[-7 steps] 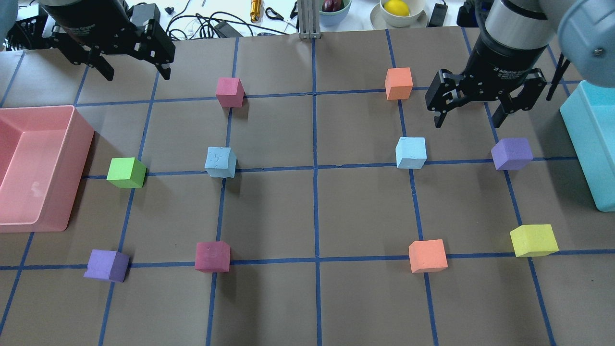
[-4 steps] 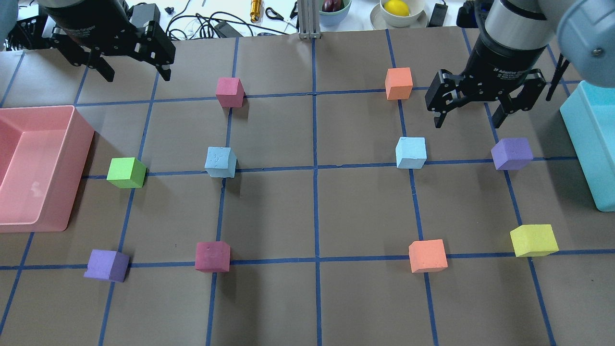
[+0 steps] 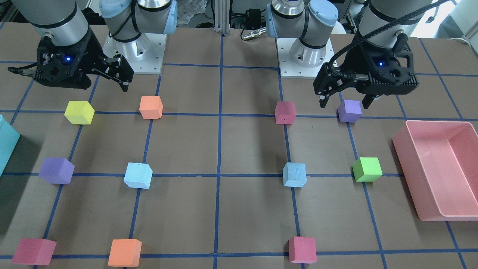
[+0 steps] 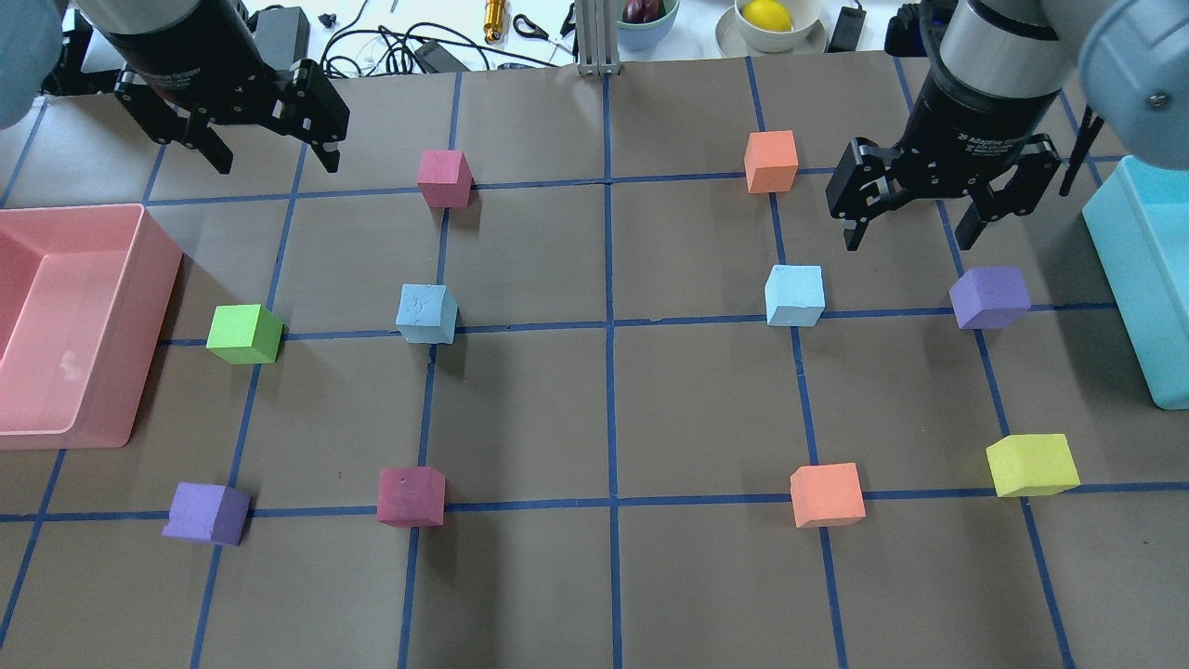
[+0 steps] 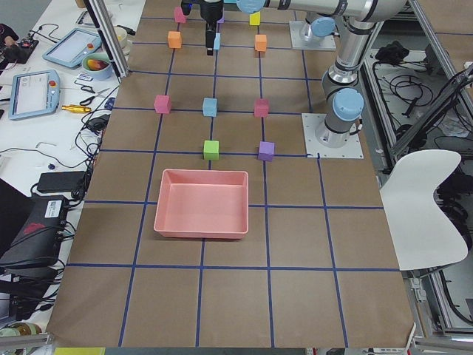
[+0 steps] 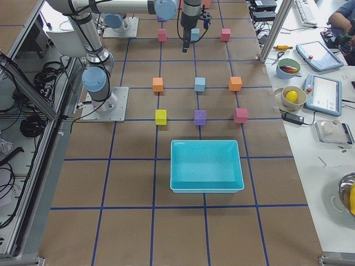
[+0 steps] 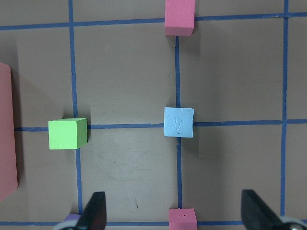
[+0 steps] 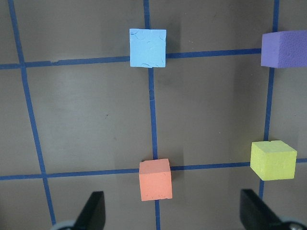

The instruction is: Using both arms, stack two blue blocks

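Note:
Two pale blue blocks sit apart on the brown table: the left one (image 4: 426,314) (image 3: 294,174) (image 7: 179,122) and the right one (image 4: 794,295) (image 3: 138,175) (image 8: 147,47). My left gripper (image 4: 277,160) (image 7: 175,213) is open and empty, hovering at the far left of the overhead view, well away from the left blue block. My right gripper (image 4: 910,240) (image 8: 173,211) is open and empty, hovering up and to the right of the right blue block in the overhead view. Neither gripper touches a block.
A pink bin (image 4: 153,279) stands at the left edge and a teal bin (image 4: 1129,279) at the right. Other cubes lie on the grid: green (image 4: 243,334), pink (image 4: 444,177), orange (image 4: 771,161), purple (image 4: 989,297), yellow (image 4: 1031,465), orange (image 4: 827,494), maroon (image 4: 411,495), purple (image 4: 206,513).
My left gripper has barely moved. My right gripper has barely moved. Both stay open; no block has moved.

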You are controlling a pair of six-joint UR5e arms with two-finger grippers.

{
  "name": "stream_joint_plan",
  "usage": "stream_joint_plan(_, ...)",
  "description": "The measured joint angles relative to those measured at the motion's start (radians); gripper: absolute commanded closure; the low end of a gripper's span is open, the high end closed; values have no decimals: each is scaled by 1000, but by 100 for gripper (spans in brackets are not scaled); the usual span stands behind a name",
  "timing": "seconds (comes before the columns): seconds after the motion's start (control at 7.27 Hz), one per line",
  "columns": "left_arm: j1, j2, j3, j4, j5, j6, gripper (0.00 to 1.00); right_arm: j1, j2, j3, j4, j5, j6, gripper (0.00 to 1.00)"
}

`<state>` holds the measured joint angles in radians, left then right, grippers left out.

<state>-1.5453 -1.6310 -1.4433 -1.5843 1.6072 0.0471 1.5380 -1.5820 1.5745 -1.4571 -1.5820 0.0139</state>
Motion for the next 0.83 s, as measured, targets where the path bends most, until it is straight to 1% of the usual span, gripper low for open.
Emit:
stream_joint_plan(0.14,0,-5,-28,30,-1,-3,0,1,-1,2,2,0,-1,0)
stream_joint_plan(0.28,-1,-22,-62,88,-3,-12,0,2,-1,3,2,1,-1,0)
stream_joint_plan(0.55,-1,-60,-177,241,-6,-14,0,6,2,6,-6,6,-2,0)
stream_joint_plan(0.69,-1,-79,-241,322,-26,-21,0,8,6,12,-7,4,-2,0)
stream_joint_plan(0.83,-1,-104,-288,368,-68,-34,0,8,9,15,-15,2,-3,0)
